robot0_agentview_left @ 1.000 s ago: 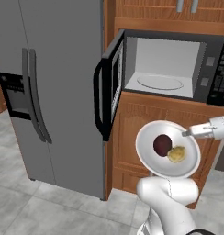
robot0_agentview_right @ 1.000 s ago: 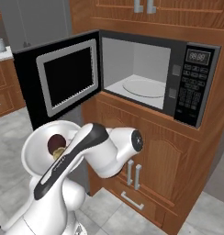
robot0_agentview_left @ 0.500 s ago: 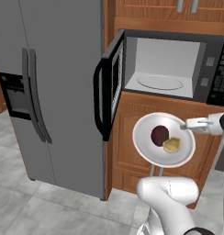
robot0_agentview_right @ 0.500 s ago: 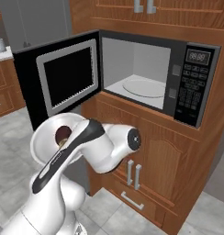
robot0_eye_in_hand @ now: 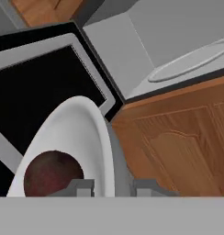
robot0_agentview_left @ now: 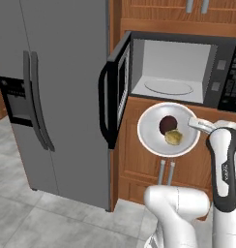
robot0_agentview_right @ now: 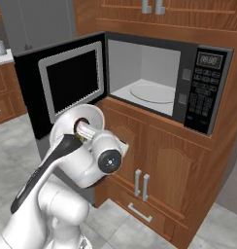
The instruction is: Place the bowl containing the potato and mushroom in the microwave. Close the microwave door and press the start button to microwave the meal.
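Bowl [robot0_agentview_left: 154,133], white, mid-frame in left base view, rim clamped by gripper [robot0_agentview_left: 197,124]; holds mushroom [robot0_agentview_left: 168,124] and potato [robot0_agentview_left: 173,138]. Microwave [robot0_agentview_left: 221,72] above, microwave door [robot0_agentview_left: 116,92] open leftward.

1. The left base view is looking forward and down from behind the arm's left, facing the open microwave [robot0_agentview_left: 180,72] and a grey refrigerator [robot0_agentview_left: 52,97].
2. The right base view is facing the same microwave [robot0_agentview_right: 159,82] from the arm's right.
3. The hand view is sitting close over the bowl [robot0_eye_in_hand: 81,137], looking toward the turntable [robot0_eye_in_hand: 192,62].
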